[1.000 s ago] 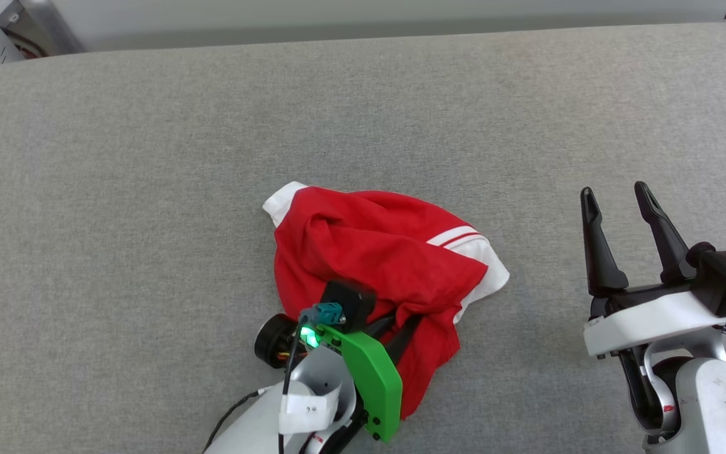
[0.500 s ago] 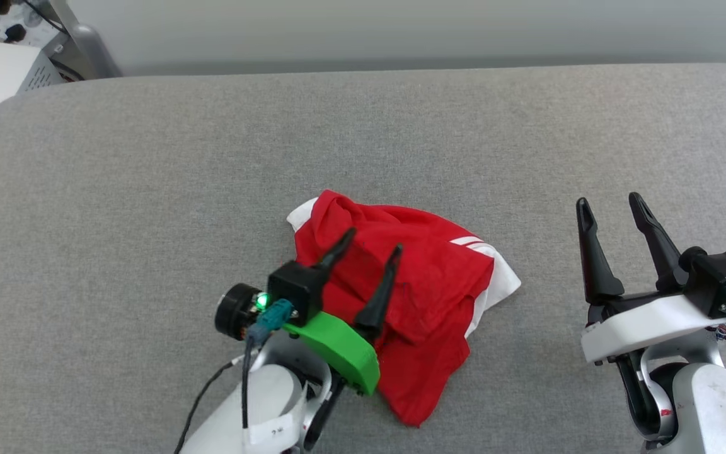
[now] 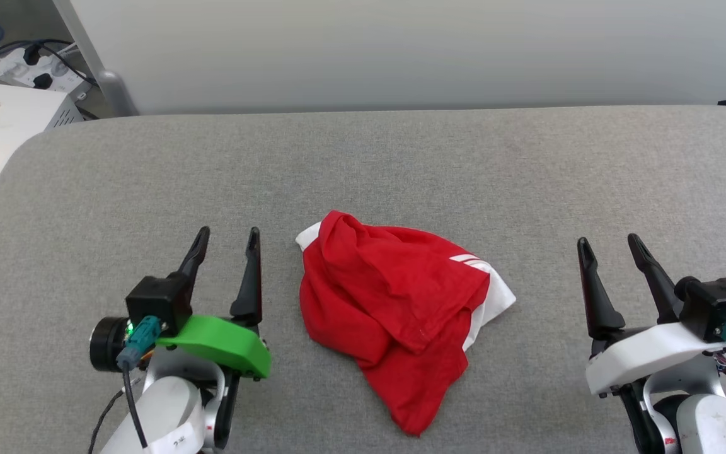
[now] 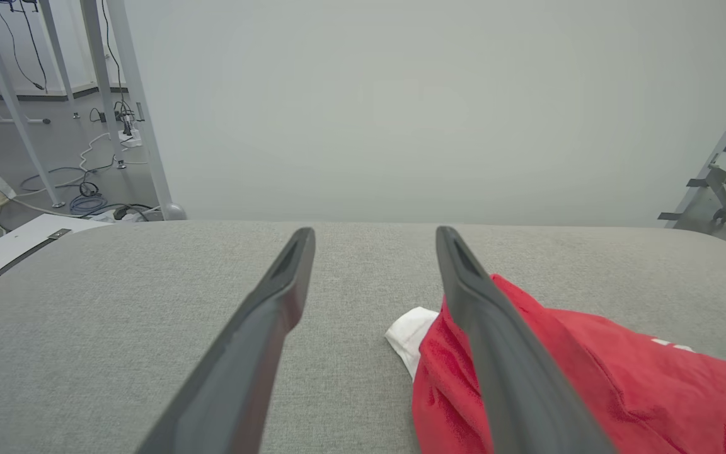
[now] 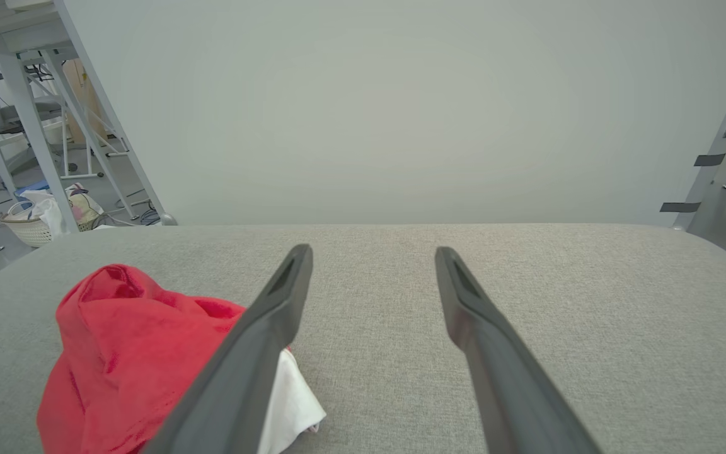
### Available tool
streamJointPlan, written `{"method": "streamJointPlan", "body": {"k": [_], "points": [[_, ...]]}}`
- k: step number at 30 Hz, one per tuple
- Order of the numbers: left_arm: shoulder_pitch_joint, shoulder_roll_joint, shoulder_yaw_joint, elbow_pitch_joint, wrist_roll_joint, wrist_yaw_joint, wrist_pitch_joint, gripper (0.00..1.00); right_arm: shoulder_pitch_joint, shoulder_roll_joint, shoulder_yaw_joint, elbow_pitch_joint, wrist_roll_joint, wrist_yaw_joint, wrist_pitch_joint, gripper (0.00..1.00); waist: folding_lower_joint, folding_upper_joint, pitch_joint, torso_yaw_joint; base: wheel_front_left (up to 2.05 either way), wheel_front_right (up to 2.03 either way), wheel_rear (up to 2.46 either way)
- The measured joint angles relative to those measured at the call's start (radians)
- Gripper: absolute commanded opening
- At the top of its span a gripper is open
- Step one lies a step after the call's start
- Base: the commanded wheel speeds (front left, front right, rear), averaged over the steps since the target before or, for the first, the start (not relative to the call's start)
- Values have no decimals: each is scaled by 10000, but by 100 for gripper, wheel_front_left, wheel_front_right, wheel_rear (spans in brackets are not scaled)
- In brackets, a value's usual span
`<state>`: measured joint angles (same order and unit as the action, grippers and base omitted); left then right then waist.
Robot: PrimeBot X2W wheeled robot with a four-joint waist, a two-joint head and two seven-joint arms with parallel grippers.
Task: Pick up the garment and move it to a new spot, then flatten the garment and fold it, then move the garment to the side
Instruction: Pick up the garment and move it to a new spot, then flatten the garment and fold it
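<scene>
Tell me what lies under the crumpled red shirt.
The shirt rests on the grey cushioned surface, which shows all round it. A white sleeve pokes out from under the red folds. Anything else beneath the heap is covered.

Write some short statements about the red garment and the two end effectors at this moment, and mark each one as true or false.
1. The garment lies on the grey padded surface. True.
2. The left end effector is shut on the garment. False: it is open and stands apart from the garment, to its left in the head view.
3. The right end effector is open and holds nothing. True.
4. The garment is spread out flat. False: it is bunched up in a crumpled heap.
5. A white sleeve shows at the edge of the garment nearer the right end effector. True.
</scene>
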<state>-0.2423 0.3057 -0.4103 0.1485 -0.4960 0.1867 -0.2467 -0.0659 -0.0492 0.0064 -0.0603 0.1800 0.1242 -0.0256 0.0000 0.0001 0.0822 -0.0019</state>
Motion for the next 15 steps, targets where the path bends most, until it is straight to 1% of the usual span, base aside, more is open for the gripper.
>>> {"method": "streamJointPlan", "body": {"k": [9,15], "points": [[1191,671,665,-353,-165,117,-81,100,490,2,27,-182,12,0,236,100,0,0,-487,-11,0,0,0],[1424,771,639,-525,-174,128,-77,100,645,2,69,-334,13,0,405,100,0,0,-609,23,0,0,0]]}}
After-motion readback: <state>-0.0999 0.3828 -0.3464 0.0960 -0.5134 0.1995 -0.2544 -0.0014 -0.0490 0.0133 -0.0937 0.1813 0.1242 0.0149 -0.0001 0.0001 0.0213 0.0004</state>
